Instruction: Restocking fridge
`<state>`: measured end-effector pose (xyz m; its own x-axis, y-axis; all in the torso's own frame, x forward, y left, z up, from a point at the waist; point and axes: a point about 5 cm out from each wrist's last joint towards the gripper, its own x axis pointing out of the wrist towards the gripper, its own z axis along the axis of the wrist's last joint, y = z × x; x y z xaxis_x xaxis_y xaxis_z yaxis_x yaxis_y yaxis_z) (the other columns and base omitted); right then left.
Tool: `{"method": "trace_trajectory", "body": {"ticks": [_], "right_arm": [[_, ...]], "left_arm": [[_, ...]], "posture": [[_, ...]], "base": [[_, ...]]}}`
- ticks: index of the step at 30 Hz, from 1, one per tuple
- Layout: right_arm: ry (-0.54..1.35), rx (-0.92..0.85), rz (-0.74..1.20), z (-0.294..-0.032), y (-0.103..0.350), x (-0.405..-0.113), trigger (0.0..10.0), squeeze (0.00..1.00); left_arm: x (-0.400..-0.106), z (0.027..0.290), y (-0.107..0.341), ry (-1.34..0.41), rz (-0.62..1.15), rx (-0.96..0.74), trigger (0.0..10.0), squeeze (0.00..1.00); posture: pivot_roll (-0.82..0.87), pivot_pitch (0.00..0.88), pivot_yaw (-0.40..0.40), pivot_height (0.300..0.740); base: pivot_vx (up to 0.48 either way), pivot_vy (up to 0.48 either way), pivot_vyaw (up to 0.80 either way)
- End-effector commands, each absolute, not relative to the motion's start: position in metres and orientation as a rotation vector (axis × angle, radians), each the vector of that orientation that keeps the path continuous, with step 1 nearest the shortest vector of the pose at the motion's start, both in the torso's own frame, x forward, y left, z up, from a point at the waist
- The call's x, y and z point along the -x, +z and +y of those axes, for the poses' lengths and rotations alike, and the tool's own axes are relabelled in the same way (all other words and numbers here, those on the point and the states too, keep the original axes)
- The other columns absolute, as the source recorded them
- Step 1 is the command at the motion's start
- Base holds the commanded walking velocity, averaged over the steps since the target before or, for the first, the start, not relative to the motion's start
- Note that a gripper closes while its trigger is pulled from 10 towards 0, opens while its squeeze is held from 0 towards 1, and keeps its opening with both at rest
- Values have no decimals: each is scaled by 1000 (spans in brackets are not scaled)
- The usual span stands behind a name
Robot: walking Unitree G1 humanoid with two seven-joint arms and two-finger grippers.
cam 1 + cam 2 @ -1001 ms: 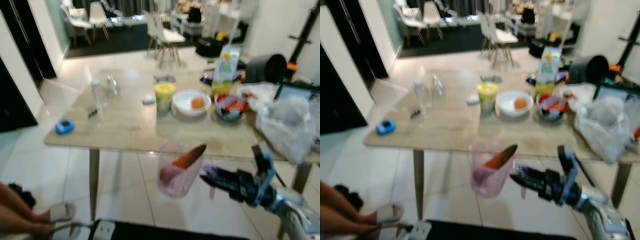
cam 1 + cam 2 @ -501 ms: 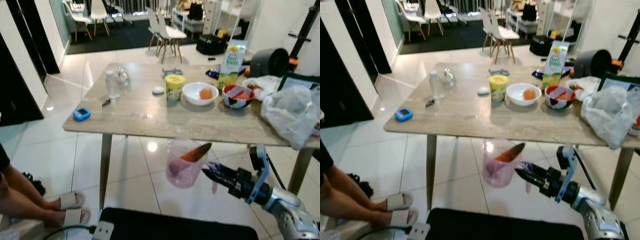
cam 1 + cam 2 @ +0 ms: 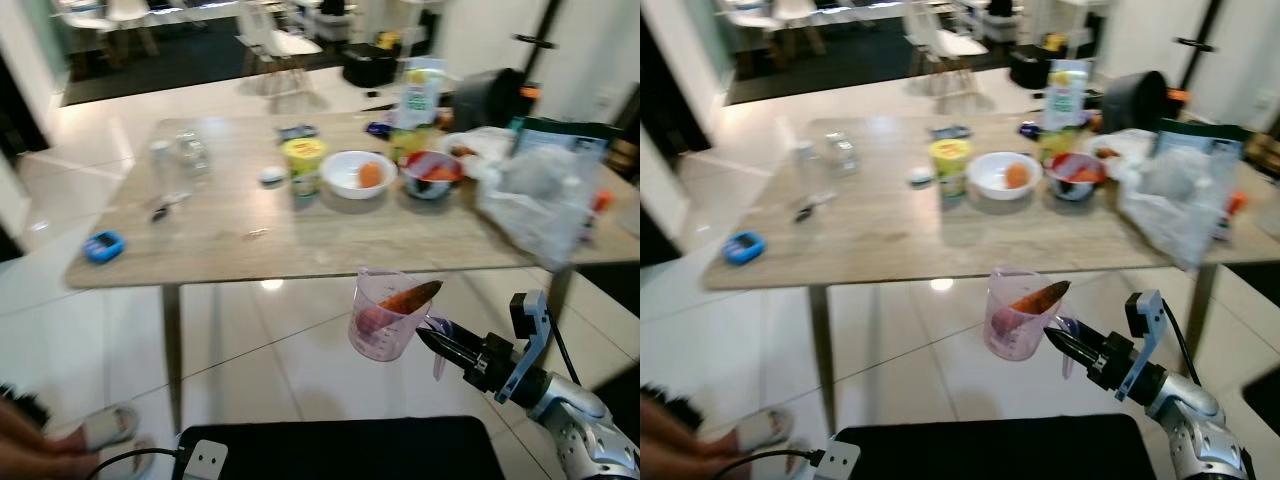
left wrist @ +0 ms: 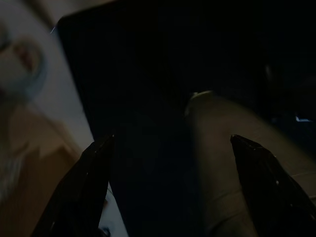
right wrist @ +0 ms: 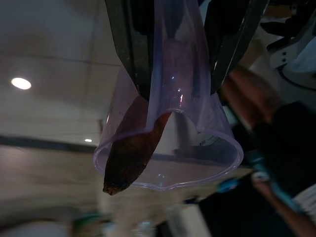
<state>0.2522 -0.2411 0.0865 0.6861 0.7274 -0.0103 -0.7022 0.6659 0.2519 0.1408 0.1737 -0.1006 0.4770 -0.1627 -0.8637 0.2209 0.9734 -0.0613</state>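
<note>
You will find no lettering sharp enough to read: the print on the juice carton (image 3: 1067,88), the yellow tub (image 3: 950,160) and the measuring jug (image 5: 170,123) is blurred or too small.

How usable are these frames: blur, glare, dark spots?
Eye views: mild motion blur across the table and the room behind, glare patch on the floor tiles under it; the purple jug in the right gripper is still readable. Left wrist view: nearly black, the two fingers barely made out. Right wrist view: jug sharp up close, background soft, light reflections on the floor tiles blown out.
</note>
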Motion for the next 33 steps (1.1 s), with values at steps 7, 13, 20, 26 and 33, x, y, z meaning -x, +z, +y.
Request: {"method": "trace_trajectory", "body": {"ticks": [7,13,20,26,33], "right_arm": [[864,-247,87,-237,89,-249,10000,0],[851,-245,90,-238,86,-250,10000,0],[852,-254,94,-237,83,-248,10000,0],[842,-255,99,-237,82,-249,10000,0],[772,-254,119,-241,73,-251,10000,0]], "left_arm": [[-134,178,-103,-231,1077,-63,10000,0],[-134,178,-103,-231,1076,-60,10000,0],[-134,177,-103,-233,1076,-56,10000,0],[-134,177,-103,-229,1076,-53,10000,0],[-134,177,-103,-227,1074,-50,10000,0]], "posture": [[64,0,25,740],[63,0,27,740],[64,0,26,740],[65,0,25,740],[68,0,26,740]], "base": [[0,0,0],[0,0,-800],[0,0,-800],[0,0,-133],[0,0,-571]]}}
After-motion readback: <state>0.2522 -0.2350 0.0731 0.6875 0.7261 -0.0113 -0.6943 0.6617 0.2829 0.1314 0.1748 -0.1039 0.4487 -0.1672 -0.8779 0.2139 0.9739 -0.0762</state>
